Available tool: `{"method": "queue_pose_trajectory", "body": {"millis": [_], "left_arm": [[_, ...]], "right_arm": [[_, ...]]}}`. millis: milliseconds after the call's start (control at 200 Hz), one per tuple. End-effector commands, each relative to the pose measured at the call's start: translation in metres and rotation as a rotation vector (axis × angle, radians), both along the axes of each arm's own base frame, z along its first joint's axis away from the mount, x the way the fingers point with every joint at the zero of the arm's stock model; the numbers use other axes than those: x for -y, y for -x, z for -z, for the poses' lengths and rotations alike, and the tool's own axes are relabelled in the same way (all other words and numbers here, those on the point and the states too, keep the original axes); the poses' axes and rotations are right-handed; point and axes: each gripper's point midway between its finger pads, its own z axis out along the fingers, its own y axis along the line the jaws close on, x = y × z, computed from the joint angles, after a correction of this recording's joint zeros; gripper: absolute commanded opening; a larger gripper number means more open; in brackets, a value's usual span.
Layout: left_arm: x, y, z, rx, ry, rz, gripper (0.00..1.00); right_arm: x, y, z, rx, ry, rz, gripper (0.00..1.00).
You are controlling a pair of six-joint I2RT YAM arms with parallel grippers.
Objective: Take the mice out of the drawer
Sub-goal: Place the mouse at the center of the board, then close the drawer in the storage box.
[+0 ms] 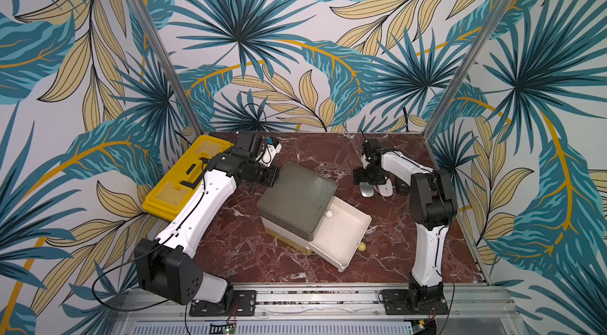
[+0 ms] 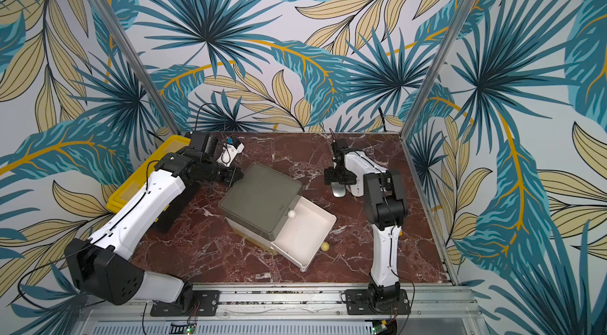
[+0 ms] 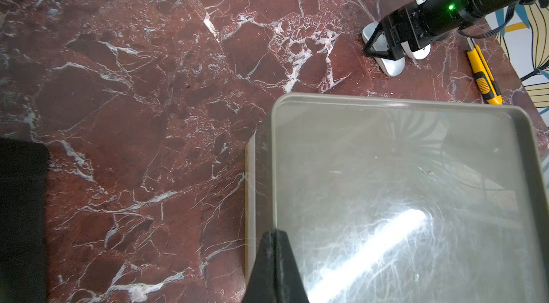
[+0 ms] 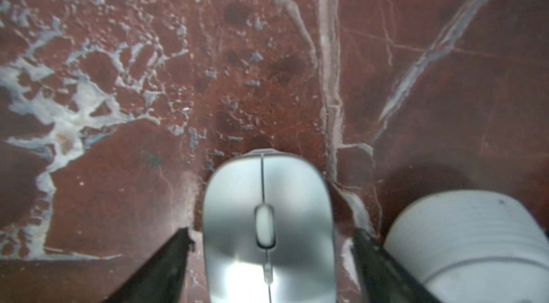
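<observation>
The right gripper (image 4: 271, 233) stands released, jaws wide on either side of the silver mouse (image 1: 367, 189), which lies on the marble table (image 1: 295, 152) at the far right, just beside the white mouse (image 4: 463, 242). The left gripper (image 3: 274, 236) is clenched on nothing at the grey cabinet top's (image 3: 386, 167) edge.

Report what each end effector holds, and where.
Nothing is held. The right end effector straddles the silver mouse, open, gaps both sides; the left end effector is shut, empty.
</observation>
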Motion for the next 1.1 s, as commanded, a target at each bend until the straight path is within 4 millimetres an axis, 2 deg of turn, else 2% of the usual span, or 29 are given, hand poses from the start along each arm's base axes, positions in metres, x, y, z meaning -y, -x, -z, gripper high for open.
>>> {"method": "queue_pose_trajectory", "body": {"millis": [0, 115, 205, 265, 396, 511, 606, 751, 861, 962, 1037, 1097], "left_arm": [[-0.002, 0.014, 0.005, -0.051, 0.005, 0.010, 0.00], [-0.002, 0.015, 0.006, -0.053, 0.004, 0.011, 0.00], [-0.002, 0.015, 0.006, -0.052, 0.005, 0.011, 0.00], [-0.001, 0.015, 0.006, -0.052, 0.006, 0.011, 0.00], [-0.001, 0.014, 0.006, -0.056, 0.007, 0.013, 0.00], [0.001, 0.014, 0.004, -0.050, 0.014, 0.016, 0.00], [0.002, 0.014, 0.003, -0.051, 0.022, 0.018, 0.00], [0.003, 0.016, 0.003, -0.052, 0.029, 0.021, 0.00], [0.001, 0.017, 0.002, -0.044, 0.026, 0.015, 0.00], [0.001, 0.018, 0.001, -0.042, 0.024, 0.015, 0.00], [0.002, 0.018, 0.001, -0.042, 0.026, 0.018, 0.00], [0.002, 0.018, 0.001, -0.043, 0.028, 0.018, 0.00]], "right_arm": [[0.008, -0.002, -0.029, 0.075, 0.024, 0.015, 0.99], [0.007, -0.005, -0.075, 0.181, 0.002, 0.030, 0.99], [-0.002, 0.008, -0.111, 0.247, -0.068, 0.041, 0.99], [-0.005, 0.026, -0.130, 0.277, -0.107, 0.057, 1.00], [-0.018, 0.085, -0.146, 0.292, -0.207, 0.076, 0.99], [-0.037, 0.149, -0.141, 0.285, -0.327, 0.065, 0.99], [-0.043, 0.200, -0.144, 0.287, -0.413, 0.082, 0.99], [-0.042, 0.256, -0.155, 0.319, -0.507, 0.115, 0.99], [-0.043, 0.283, -0.152, 0.290, -0.566, 0.140, 0.96], [-0.040, 0.298, -0.144, 0.273, -0.580, 0.168, 0.82], [-0.029, 0.304, -0.140, 0.285, -0.550, 0.199, 0.69], [-0.022, 0.309, -0.135, 0.289, -0.529, 0.215, 0.66]]}}
